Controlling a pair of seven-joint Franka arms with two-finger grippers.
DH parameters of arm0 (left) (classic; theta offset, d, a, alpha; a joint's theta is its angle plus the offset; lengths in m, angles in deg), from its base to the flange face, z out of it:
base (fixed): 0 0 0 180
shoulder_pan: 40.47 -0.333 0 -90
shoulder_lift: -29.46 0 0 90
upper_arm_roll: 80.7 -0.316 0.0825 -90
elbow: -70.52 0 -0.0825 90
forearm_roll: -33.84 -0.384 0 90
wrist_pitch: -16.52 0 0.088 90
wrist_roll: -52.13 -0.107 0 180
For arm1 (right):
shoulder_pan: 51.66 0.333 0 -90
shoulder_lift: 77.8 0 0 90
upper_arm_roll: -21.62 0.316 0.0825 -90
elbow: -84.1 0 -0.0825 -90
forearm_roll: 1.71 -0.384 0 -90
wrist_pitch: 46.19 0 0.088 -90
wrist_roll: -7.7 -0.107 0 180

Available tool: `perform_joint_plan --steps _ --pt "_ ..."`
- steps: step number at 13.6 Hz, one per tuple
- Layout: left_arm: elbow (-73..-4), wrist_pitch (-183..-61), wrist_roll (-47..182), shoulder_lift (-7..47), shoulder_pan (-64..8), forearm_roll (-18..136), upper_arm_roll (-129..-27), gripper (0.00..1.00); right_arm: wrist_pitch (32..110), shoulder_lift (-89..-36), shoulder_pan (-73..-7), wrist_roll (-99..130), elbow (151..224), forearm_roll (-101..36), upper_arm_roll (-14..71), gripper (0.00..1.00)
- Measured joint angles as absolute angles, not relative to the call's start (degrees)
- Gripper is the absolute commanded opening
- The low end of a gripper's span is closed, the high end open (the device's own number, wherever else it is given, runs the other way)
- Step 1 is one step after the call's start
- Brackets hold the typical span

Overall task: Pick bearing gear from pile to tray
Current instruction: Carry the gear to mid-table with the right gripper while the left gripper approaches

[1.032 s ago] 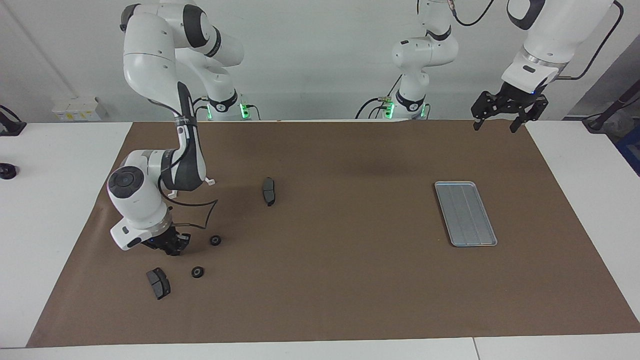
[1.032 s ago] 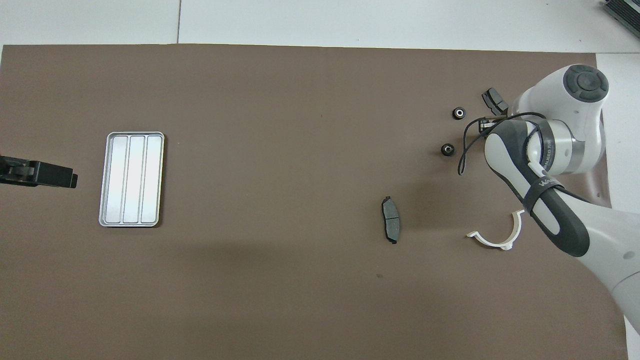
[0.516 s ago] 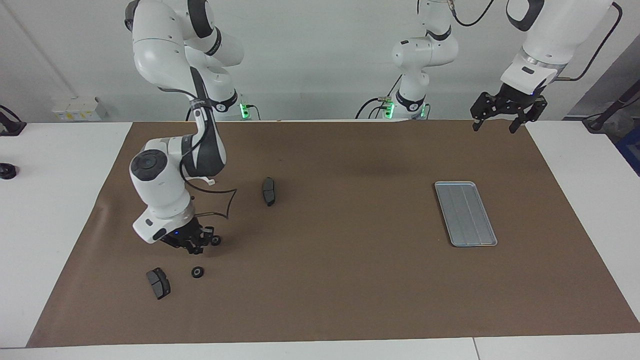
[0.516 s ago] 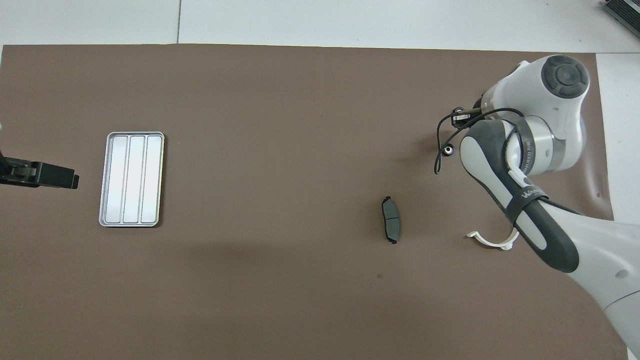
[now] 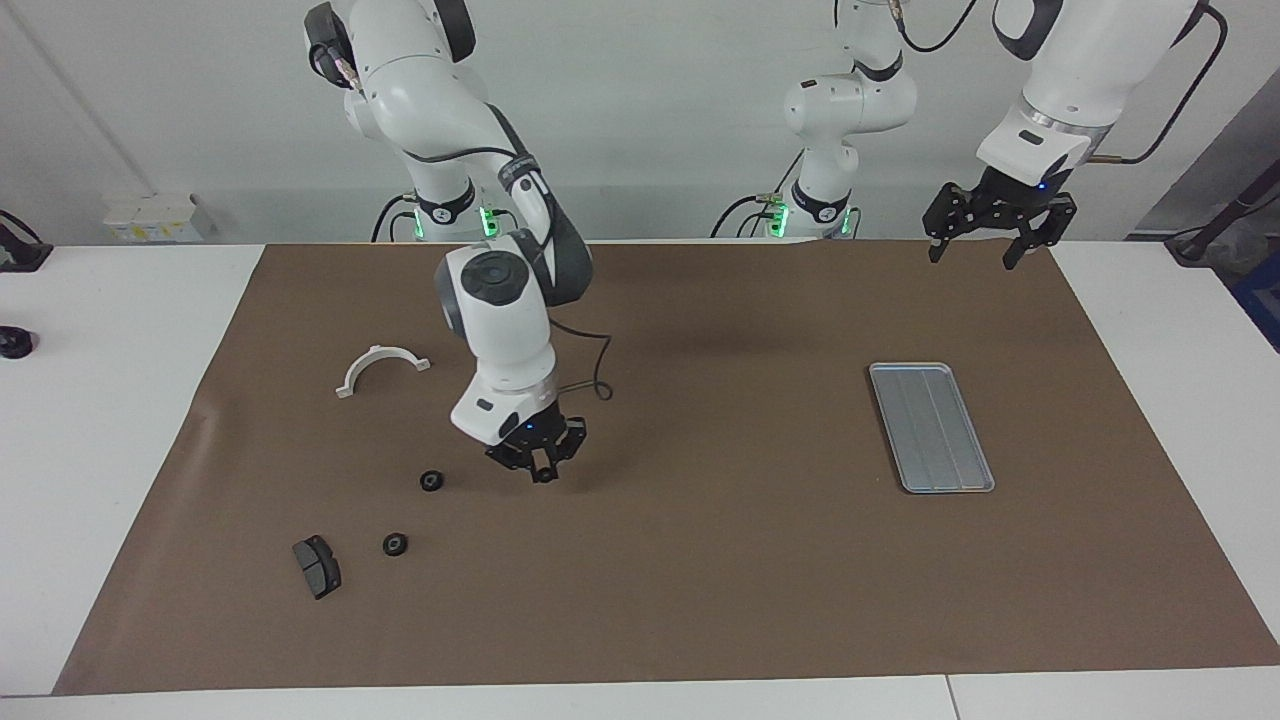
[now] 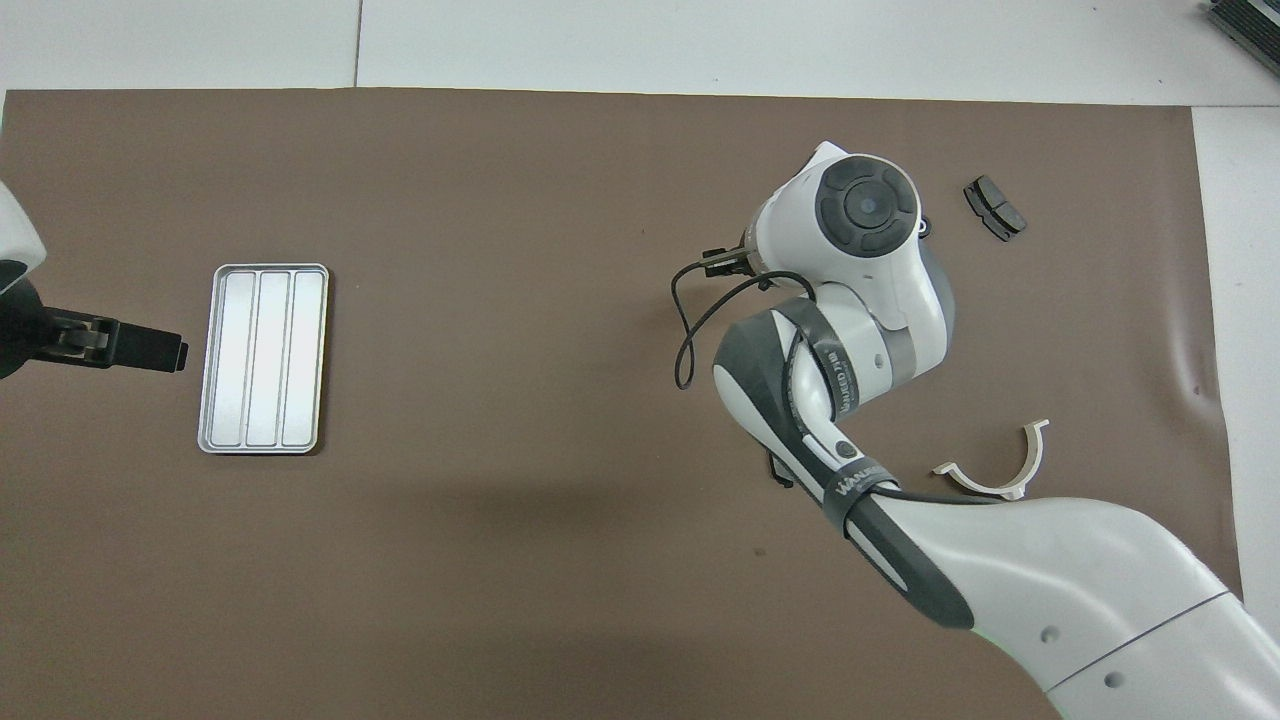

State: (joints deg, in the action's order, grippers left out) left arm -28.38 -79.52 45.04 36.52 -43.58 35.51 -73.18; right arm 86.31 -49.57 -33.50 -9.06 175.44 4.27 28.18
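Facing view: right gripper (image 5: pixel 543 470) is raised over the mat, fingers pinched on a small dark part, seemingly a bearing gear.
Tray (image 5: pixel 931 427): nothing seen in it; delivery judged pending.
Pile: two rings (image 5: pixel 431 481) (image 5: pixel 395 544) are left on the mat.
Left gripper (image 5: pixel 988 222): spread, waiting.

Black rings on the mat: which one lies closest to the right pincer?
The ring nearer the robots, beside the right pincer; the other ring lies by the brake pad.
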Motion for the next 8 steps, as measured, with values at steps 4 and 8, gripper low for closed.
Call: perform_joint_plan --steps 4,8 --pt "-30.1 -83.4 45.0 36.5 -43.6 35.5 -73.2 1.00 91.6 -49.3 -25.4 -14.5 175.7 4.3 28.2 0.05" --pt "-33.6 -89.4 45.0 35.2 -43.6 35.5 -73.2 1.00 99.5 -47.1 -19.8 -15.3 176.2 4.3 28.2 0.05"
